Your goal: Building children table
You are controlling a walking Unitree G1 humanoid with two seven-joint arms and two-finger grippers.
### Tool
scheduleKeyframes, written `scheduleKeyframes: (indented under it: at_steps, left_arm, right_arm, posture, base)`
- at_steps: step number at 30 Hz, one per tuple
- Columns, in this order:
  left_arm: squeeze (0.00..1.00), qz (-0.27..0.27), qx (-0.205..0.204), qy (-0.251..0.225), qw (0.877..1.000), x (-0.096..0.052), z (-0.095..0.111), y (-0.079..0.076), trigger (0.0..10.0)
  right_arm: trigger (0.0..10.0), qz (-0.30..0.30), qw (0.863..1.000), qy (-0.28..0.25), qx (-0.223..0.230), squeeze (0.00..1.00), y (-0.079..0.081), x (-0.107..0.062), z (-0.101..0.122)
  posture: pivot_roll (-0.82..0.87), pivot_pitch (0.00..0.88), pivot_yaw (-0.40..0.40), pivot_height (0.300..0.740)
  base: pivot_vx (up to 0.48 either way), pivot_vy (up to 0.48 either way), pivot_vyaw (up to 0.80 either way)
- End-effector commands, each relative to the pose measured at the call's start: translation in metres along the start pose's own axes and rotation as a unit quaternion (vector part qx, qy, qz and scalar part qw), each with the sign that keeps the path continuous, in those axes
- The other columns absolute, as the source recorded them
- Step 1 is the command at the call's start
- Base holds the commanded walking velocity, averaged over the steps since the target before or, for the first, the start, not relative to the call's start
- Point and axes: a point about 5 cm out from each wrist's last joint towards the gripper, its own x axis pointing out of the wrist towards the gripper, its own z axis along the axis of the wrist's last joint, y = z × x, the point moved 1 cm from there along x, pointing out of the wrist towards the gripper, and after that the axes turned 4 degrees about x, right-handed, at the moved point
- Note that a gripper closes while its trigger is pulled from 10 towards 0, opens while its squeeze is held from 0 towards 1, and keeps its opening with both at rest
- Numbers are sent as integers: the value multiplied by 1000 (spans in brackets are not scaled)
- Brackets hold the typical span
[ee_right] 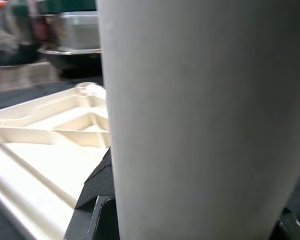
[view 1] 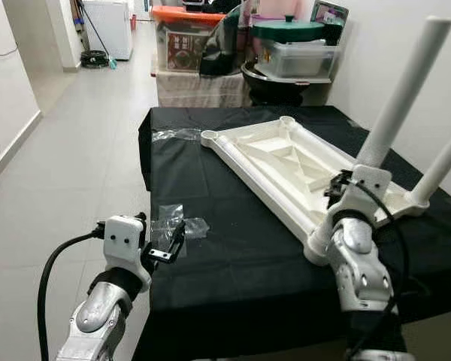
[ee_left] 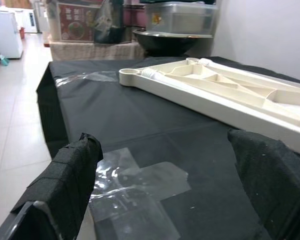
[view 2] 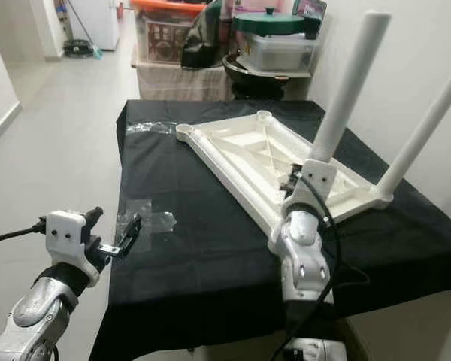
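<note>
White plastic tabletop (view 1: 286, 169) lies upside down on the black-draped surface (view 1: 233, 256), two legs already standing in it. Right pincer (view 1: 344, 186) grips the nearer leg (view 1: 402, 94). Left pincer (view 1: 169, 244) hovers wide over clear plastic wrap (view 1: 177, 222) at the edge.

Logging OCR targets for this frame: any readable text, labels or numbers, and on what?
No text can be read.
Red label on the clear storage bin behind the table: print too small and blurred.
Upturned white tabletop, its legs and the plastic bag on the black cloth: no markings seen.
</note>
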Motion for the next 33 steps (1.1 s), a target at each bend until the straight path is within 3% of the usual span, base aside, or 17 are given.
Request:
scheduleKeyframes:
  at_steps: [1, 5, 13, 18, 33]
  left_arm:
    - [0, 4, 2, 9, 1000, 1, -5, 1, 10000]
    - [0, 6, 3, 11, 1000, 1, -7, 2, 10000]
    - [0, 9, 3, 13, 1000, 2, -8, 2, 10000]
    - [0, 18, 9, 18, 1000, 1, -9, 4, 10000]
    - [0, 23, 13, 20, 999, 2, -12, 5, 10000]
  right_arm:
    - [10000, -57, 996, 64, -23, 0, -26, 4, -31]
    - [10000, -79, 994, 71, -18, 0, -36, 15, -31]
    - [10000, -96, 992, 81, -8, 0, -35, 23, -34]
    - [10000, -157, 984, 82, 2, 0, -42, 33, -34]
    - [10000, -161, 984, 69, 20, 0, -25, 33, -36]
  posture:
    - [107, 0, -86, 740]
    - [107, 0, -88, 740]
    - [114, 0, -94, 740]
    - [118, 0, -98, 740]
    - [121, 0, -95, 740]
  base:
    - [0, 0, 0]
    - [0, 0, 0]
    - [0, 0, 0]
    - [0, 0, 0]
    - [0, 0, 0]
